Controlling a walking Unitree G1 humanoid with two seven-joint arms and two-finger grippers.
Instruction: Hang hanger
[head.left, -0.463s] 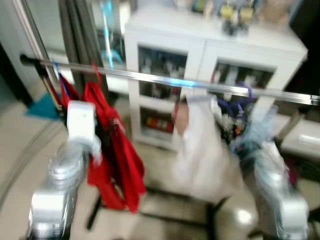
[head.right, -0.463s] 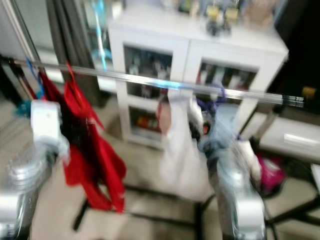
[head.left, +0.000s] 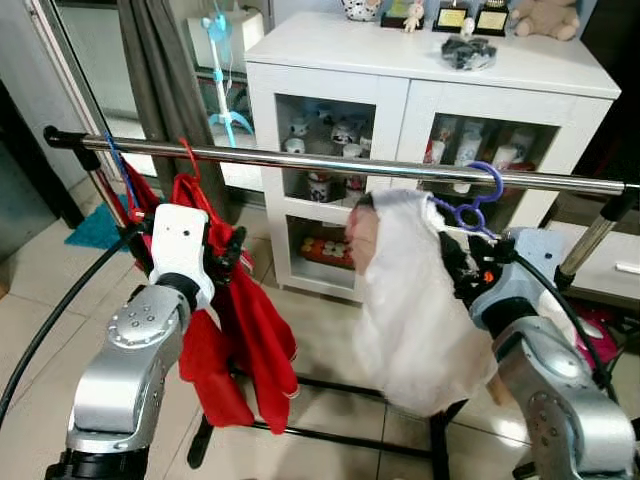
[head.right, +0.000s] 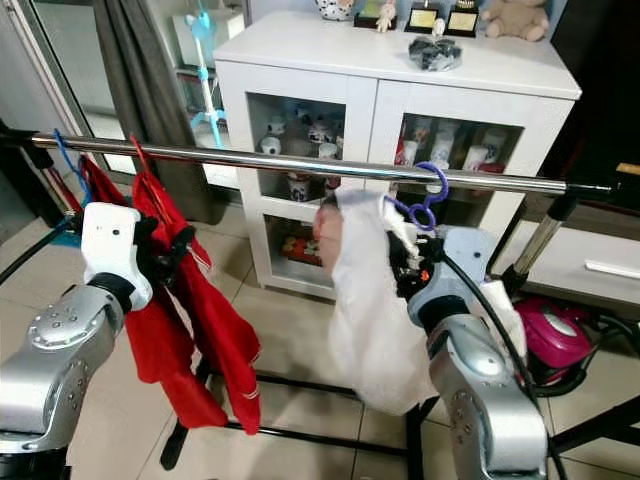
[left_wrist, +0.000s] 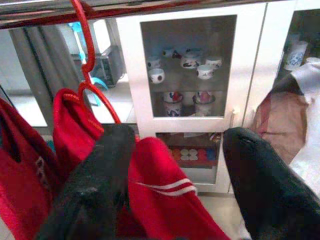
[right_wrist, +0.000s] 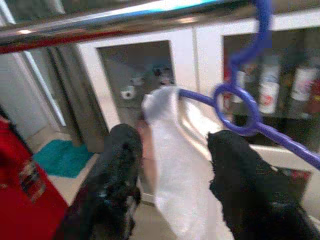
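Hanger: the purple hanger (head.left: 470, 205) carries a white garment (head.left: 415, 300); its hook sits over the metal rail (head.left: 330, 163).
Right tool (right_wrist: 175, 165): fingers spread, just below the hook, gripping nothing.
Left tool (left_wrist: 175, 175): spread, beside the red clothes (head.left: 235, 320).
Step judged: draw the right tool back straight and low, without snagging the hook or the cloth.

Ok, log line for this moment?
purple hanger: hooked on rail | white garment: hanging | right gripper: open, beside hanger | left gripper: open
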